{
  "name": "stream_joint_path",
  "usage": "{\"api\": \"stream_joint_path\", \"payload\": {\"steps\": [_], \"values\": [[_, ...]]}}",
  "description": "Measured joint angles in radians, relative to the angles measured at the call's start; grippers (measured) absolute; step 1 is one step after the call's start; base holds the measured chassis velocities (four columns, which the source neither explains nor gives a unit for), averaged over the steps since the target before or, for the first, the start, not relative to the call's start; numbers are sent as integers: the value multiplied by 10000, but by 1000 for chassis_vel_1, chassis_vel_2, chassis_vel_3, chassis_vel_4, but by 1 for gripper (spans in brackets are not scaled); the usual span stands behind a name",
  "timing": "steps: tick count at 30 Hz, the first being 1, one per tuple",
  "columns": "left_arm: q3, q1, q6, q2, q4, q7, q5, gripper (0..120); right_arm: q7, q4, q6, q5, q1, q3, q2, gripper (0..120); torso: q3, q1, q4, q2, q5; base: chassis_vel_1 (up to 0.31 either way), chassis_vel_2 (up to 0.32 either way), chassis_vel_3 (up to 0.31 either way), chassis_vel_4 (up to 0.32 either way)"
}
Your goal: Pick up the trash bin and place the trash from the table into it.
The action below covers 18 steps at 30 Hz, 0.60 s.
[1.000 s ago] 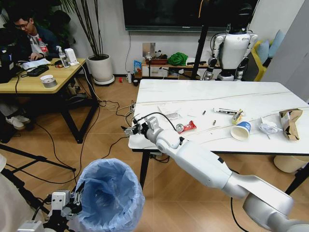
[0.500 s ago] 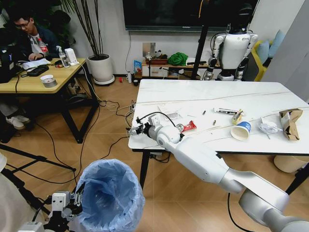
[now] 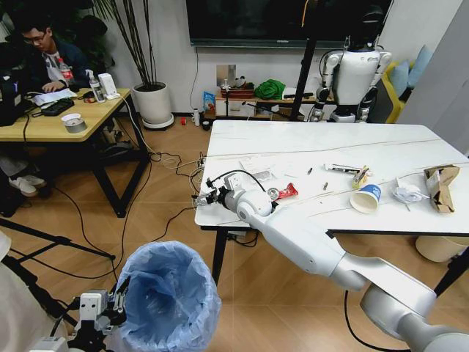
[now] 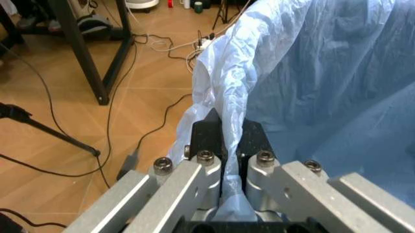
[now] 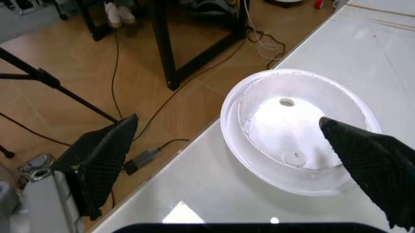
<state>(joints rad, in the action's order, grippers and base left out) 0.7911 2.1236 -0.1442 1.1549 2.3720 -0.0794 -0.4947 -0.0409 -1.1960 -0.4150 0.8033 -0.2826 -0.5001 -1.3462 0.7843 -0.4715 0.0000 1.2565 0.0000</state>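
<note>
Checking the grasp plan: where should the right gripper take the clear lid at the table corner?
Across its raised rim, from above. The lid lies flat on the table, a shallow disc, and the right gripper is open with a finger on either side.

Glossy white right arm; seemingly black-padded fingertips.

Probably office: desk, wall screen.

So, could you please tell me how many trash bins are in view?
2: the blue-bag-lined trash bin stands on the floor, its rim pinched by the left gripper; a plain cream bin sits under the table's right end, partly hidden.
</note>
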Motion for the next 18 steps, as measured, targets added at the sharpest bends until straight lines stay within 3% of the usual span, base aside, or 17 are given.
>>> {"api": "stream_joint_path", "payload": {"steps": [15,18], "values": [[28,-20,1,-38,24,-1,-48,0,24,130,32,-42,-112,-28,64,100,0,0,0,0,0,0,0,0,0],[22,-27,1,-34,25,-1,-51,0,41,164,90,-80,-163,-24,67,92,-1,1,-1,1,0,0,0,0,0]]}}
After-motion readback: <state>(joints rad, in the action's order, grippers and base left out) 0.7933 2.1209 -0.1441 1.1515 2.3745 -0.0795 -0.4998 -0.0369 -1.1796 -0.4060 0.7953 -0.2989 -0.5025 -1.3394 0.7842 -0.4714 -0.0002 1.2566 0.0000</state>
